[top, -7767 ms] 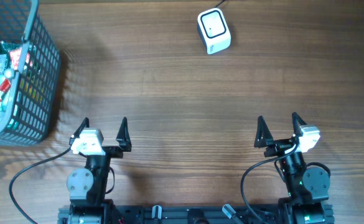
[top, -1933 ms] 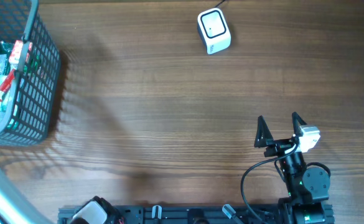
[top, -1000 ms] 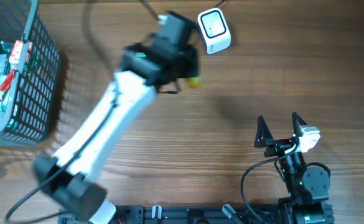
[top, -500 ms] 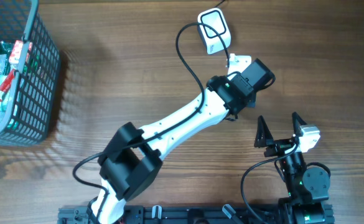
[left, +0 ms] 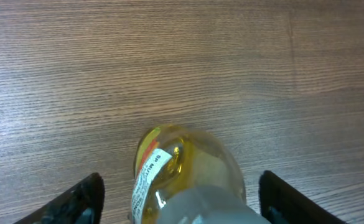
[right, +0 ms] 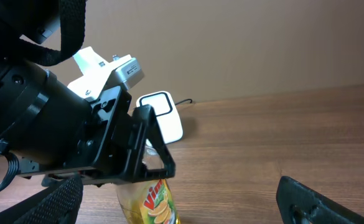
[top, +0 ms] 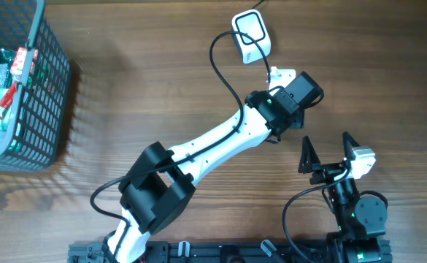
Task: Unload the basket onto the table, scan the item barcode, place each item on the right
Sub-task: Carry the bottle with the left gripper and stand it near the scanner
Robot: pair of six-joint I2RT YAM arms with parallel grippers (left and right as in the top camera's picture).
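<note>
L gripper (right: 138,168) over yellow btl (right: 152,204) — white scanner (right: 164,116) behind

Basket (top: 25,95): far-left corner of surface (top: 162,102), packets (top: 1,88) inside | Scanner (top: 251,36): far edge, right of centre | Bottle (right: 152,200): upright on surface, just nearer than scanner, between left hand (left: 180,198) fingers (left: 82,199), clear of both | Right hand (top: 325,155): near edge, right side, nearer than bottle

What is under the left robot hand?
A yellow bottle is under the left gripper, between its open jaws. The gripper covers the bottle's top in the right wrist view.
</note>
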